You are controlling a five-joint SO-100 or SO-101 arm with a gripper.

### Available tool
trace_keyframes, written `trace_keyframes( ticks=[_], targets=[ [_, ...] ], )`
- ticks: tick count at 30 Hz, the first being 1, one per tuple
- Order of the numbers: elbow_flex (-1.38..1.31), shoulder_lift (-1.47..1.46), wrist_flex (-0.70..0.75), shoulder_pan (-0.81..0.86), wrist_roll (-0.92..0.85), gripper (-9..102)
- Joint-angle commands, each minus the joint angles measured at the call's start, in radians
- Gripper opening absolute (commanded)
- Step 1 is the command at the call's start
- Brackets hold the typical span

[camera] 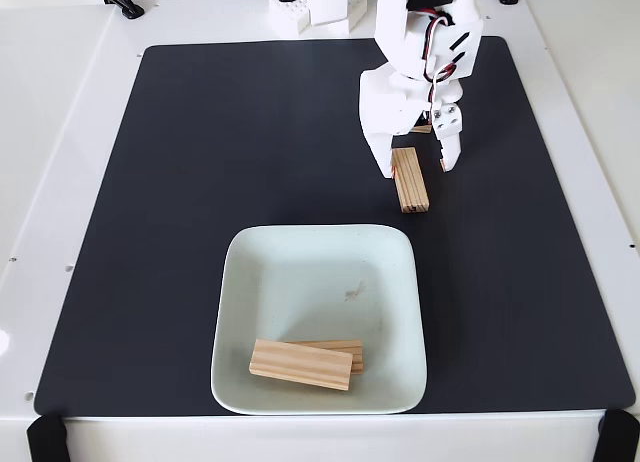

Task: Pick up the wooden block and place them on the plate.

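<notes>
- Claw (417, 168) open wide, fingers on both sides of block (409, 179), ready to squeeze.
- Plate (318, 282) at seven o'clock from block, holding two blocks (305, 362) already.

Fixed view: high front vantage, looking down across mat (250, 162) toward arm base.

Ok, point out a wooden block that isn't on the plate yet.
The wooden block on the mat, lying between the open fingers of the gripper. Two other blocks are stacked on the plate.
</notes>
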Motion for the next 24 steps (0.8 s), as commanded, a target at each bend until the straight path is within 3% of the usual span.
trace_keyframes(
  ticks=[1, 7, 13, 16, 24],
  targets=[
    [0.005, -0.002, -0.009, 0.009, 0.008, 18],
    [0.005, -0.002, -0.011, 0.012, 0.008, 0],
    [0.008, 0.048, -0.012, 0.015, 0.017, 0],
    [0.025, 0.158, -0.061, 0.006, 0.153, 0],
    [0.156, 0.463, -0.362, 0.012, 0.678, 0]
  ],
)
